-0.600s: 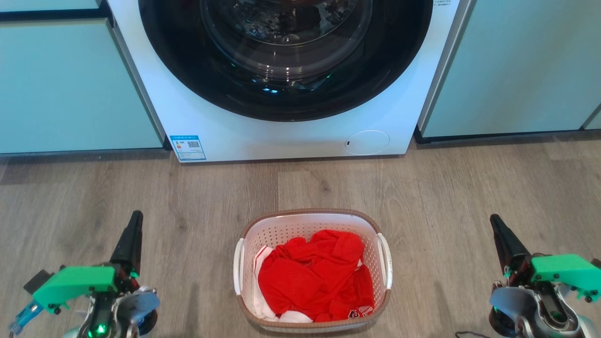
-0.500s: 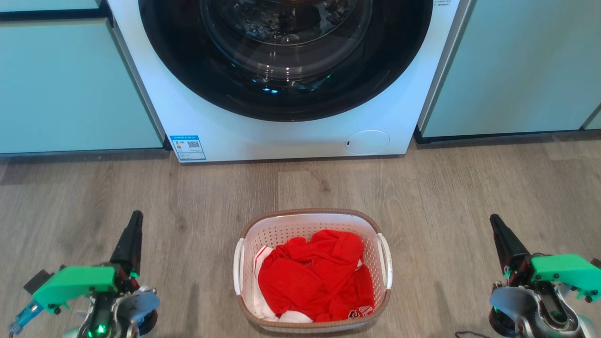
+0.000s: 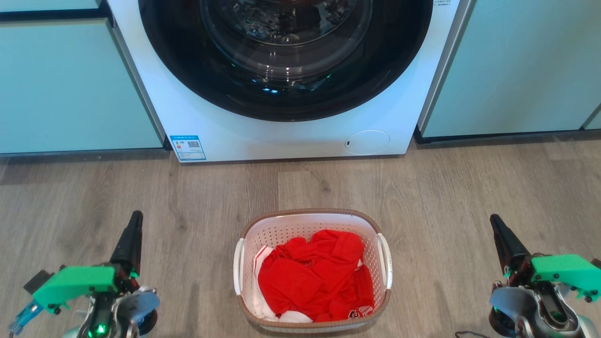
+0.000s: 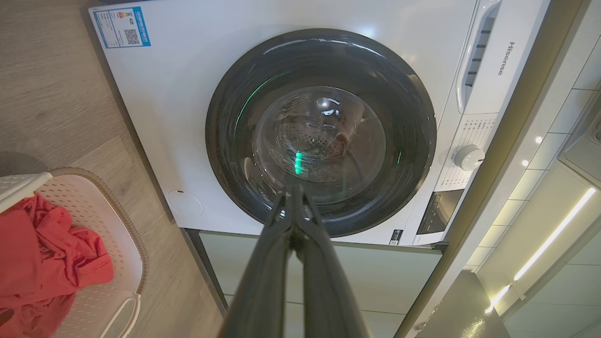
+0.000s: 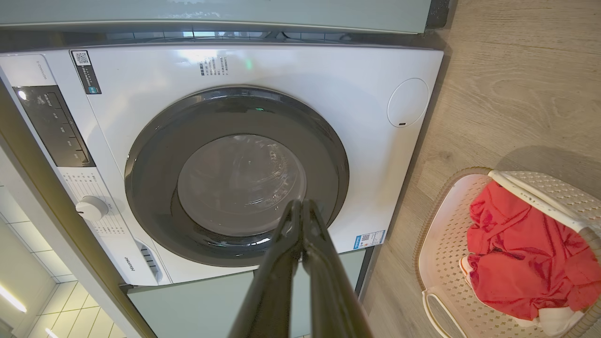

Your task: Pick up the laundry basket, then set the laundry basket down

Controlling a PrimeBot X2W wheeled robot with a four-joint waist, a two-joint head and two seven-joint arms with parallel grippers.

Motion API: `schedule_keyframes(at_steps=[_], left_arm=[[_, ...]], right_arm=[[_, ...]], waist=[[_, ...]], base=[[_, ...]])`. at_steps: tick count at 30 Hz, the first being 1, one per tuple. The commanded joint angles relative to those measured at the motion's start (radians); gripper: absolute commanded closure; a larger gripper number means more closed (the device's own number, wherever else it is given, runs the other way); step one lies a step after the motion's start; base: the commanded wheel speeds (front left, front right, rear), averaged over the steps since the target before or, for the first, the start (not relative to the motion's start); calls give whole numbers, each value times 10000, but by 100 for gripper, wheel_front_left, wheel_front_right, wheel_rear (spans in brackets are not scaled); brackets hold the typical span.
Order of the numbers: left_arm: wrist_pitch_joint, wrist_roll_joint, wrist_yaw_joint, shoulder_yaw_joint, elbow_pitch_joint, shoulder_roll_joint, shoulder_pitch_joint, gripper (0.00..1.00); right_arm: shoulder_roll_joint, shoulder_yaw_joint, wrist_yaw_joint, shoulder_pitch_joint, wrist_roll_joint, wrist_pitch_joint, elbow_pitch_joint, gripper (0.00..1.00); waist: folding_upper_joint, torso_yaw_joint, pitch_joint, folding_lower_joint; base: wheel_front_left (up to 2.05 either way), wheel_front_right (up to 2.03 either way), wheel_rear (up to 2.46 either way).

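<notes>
The laundry basket point(image 3: 300, 225) sits on the wooden floor at the bottom centre of the head view, white and perforated with a brown rim and two white side handles, holding red and white clothes. Its edge also shows in the left wrist view point(image 4: 127, 253) and in the right wrist view point(image 5: 441, 244). My left gripper point(image 3: 135, 217) stands well to the basket's left, shut, empty, fingers point(image 4: 292, 202) together. Far off on the basket's other side is my right gripper point(image 3: 494, 219), likewise shut and empty, its fingertips point(image 5: 300, 206) touching.
A white front-loading washing machine point(image 3: 281, 136) with a dark round door stands just beyond the basket. Pale green cabinets point(image 3: 70, 84) flank it on both sides. Bare wooden floor point(image 3: 446, 188) lies between the basket and each gripper.
</notes>
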Motion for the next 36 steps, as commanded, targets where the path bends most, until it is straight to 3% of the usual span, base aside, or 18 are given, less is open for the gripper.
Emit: schedule_keyframes(at_steps=[1, 36], left_arm=[[69, 87, -69, 359, -295, 64, -578, 100], [69, 87, -69, 359, -295, 64, -578, 100]], right_arm=[[-75, 177, 71, -484, -92, 73, -309, 100], [-75, 177, 71, -484, -92, 73, -309, 100]], waist=[[0, 0, 0, 0], [0, 0, 0, 0]], base=[[0, 0, 0], [0, 0, 0]])
